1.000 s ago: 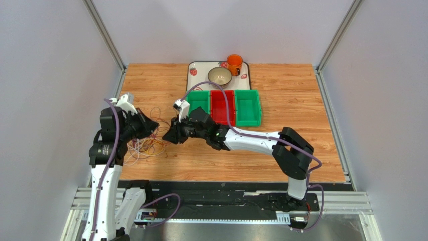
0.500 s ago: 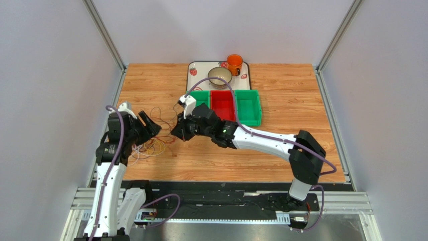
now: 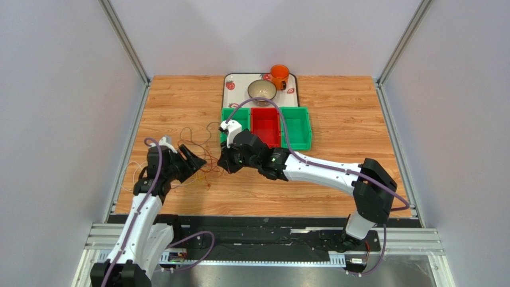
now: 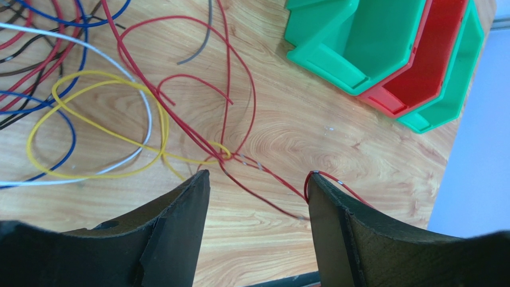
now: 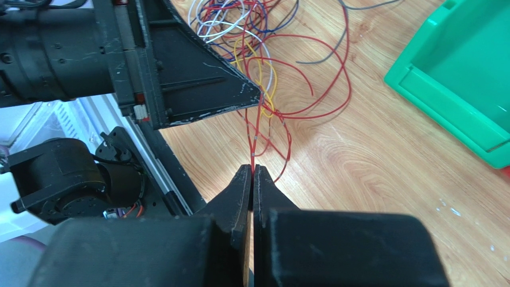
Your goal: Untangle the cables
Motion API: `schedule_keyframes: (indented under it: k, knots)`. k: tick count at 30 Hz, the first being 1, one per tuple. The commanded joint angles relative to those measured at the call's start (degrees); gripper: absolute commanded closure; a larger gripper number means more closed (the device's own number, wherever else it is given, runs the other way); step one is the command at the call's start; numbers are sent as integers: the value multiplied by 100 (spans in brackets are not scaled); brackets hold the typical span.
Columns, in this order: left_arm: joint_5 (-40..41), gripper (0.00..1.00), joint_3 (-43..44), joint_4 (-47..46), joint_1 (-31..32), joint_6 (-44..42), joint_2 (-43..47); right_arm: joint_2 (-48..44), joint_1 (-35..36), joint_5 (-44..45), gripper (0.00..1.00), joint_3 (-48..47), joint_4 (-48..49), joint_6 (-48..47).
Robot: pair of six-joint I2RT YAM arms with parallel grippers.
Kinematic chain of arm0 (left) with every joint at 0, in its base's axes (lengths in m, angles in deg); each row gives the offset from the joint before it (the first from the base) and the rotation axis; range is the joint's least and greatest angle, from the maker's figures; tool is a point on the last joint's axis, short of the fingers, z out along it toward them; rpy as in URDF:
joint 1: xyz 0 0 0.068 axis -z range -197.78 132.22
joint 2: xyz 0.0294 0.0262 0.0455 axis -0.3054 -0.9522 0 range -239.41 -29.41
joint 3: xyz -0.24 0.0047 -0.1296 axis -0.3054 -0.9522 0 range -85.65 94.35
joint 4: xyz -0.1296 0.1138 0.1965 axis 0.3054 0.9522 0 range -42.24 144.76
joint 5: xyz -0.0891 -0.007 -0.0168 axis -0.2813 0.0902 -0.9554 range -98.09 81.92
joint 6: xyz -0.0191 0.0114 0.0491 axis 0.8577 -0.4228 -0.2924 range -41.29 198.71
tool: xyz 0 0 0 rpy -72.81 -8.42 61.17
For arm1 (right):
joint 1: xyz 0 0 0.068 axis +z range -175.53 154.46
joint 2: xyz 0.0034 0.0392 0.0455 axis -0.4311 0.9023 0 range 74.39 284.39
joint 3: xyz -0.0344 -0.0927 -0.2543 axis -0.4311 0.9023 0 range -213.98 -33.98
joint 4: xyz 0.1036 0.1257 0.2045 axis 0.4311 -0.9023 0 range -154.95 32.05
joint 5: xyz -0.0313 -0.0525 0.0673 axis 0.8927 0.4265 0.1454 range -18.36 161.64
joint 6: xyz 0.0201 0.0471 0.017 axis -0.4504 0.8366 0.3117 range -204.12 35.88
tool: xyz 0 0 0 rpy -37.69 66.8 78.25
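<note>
Cables (image 4: pixel 157 113): loose tangle flat on table (image 3: pixel 335 113), left half; red, yellow, white, blue strands. Left gripper (image 3: pixel 193 160) low over tangle's right edge, jaws spread, nothing held. Right gripper (image 3: pixel 225 162) just beside it, jaws pressed together, pinching red cable (image 5: pixel 254 146), which runs past left fingertip into tangle. Bins (image 3: pixel 267 127) near, behind right gripper.

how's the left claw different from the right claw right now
The left claw stands open and grips nothing; the right claw is shut on a red cable. The left claw sits beside the cable tangle; the right claw is nearer the green bin. Both are black, low over the wooden table, with their tips facing each other.
</note>
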Motion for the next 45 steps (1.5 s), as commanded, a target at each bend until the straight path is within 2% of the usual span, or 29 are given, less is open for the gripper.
schedule_keyframes:
  k: [1, 5, 7, 15, 19, 23, 30, 34, 37, 39, 40, 41, 44, 45]
  knots:
    - [968, 30, -119, -504, -144, -154, -458, -807, -113, 280, 100, -121, 82, -147]
    - [1513, 29, -31, -311, -135, 171, -563, -930, -131, 499, 100, -77, -77, -226]
    - [1514, 29, -101, -547, -135, 285, -642, -974, -157, 508, 100, -24, -77, -200]
    - [1013, 33, 57, -1110, -38, 567, -1873, -1027, -192, 526, 100, 64, -68, -182]
    - [1214, 33, 259, -848, 759, 733, -1987, -1001, -201, 596, 100, 64, -77, -208]
    - [1127, 34, 145, -601, 1051, 1164, -1769, -1010, -201, 973, 100, 38, -165, -156]
    - [652, 33, -242, -1250, 1385, 1394, -1293, -1062, -210, 1475, 100, 99, -262, -76]
    - [828, 36, -180, -1312, 1920, 1235, -1346, -1106, -236, 1791, 100, 47, -410, -41]
    - [740, 40, -242, -1690, 2324, 1174, -1460, -1229, -298, 1950, 100, 46, -446, -59]
    - [1038, 45, -216, -1647, 2632, 1147, -1425, -1264, -368, 1985, 100, 47, -455, -15]
    - [1230, 45, -155, -1577, 3034, 1121, -1373, -1282, -394, 2020, 100, 29, -559, 20]
    - [1763, 45, -110, -1463, 3247, 1095, -1216, -1265, -447, 2090, 100, -6, -621, 73]
    - [2740, 41, -22, -1050, 4108, 954, -829, -1238, -517, 2370, 100, -120, -911, 336]
    - [2918, 35, -5, -1023, 4284, 919, -740, -1238, -535, 2433, 100, -138, -981, 415]
